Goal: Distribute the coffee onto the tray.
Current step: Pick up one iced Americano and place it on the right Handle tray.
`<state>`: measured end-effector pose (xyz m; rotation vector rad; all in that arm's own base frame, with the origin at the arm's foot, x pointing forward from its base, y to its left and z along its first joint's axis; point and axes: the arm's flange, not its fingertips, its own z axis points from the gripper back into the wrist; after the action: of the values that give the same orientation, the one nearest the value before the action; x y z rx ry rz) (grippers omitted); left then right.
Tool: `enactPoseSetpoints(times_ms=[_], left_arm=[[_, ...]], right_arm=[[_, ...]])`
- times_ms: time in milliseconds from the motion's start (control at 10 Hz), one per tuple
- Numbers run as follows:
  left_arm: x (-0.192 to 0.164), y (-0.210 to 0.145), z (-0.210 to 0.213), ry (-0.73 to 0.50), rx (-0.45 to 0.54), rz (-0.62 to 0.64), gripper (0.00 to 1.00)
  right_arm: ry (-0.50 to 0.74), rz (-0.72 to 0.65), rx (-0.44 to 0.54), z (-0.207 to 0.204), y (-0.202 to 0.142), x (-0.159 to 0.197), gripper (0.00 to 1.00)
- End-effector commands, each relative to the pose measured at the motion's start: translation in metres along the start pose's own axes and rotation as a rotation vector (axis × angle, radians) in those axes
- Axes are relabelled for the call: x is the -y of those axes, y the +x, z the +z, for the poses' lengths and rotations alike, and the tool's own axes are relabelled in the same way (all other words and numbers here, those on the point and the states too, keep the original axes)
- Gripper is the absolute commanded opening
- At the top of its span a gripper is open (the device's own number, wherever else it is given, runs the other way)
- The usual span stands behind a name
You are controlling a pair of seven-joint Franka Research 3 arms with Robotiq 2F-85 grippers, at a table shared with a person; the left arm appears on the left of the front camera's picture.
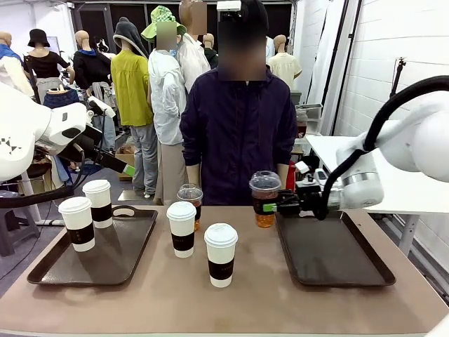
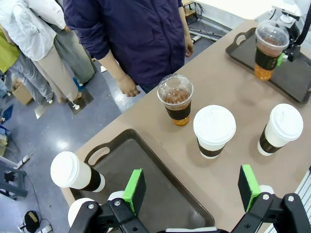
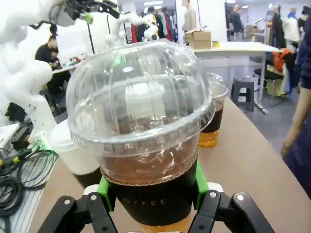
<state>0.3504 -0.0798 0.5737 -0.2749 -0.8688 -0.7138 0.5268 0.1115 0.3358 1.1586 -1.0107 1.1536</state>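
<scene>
Right jaws gripping the iced coffee (image 1: 265, 185) by its sleeve near the bench's far edge, carry it level over the right tray (image 1: 330, 256), lower upright, then release; left jaws hang wide.

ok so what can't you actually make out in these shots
- Right wrist view: the base of the held iced coffee is cut off by the bottom edge.
- Front view: the lower part of the other iced coffee is hidden behind a white cup.
- Left wrist view: the left gripper covers most of one tray cup.
</scene>
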Motion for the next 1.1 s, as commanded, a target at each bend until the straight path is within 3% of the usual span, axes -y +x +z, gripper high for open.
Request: enactPoseSetpoints(times_ms=[0,200,1000], left_arm=[[-0.001,-0.001,0.001,-0.007,0.000,0.003,1.00],[-0.001,-0.001,0.001,-0.007,0.000,0.003,1.00],[-0.001,-0.001,0.001,-0.007,0.000,0.003,1.00]], right_arm=[[-0.013,0.008,0.017,0.027,0.001,-0.021,0.71],[-0.047,0.015,0.024,0.053,-0.006,-0.037,0.71],[-0.069,-0.015,0.010,0.070,-0.027,-0.038,0.71]])
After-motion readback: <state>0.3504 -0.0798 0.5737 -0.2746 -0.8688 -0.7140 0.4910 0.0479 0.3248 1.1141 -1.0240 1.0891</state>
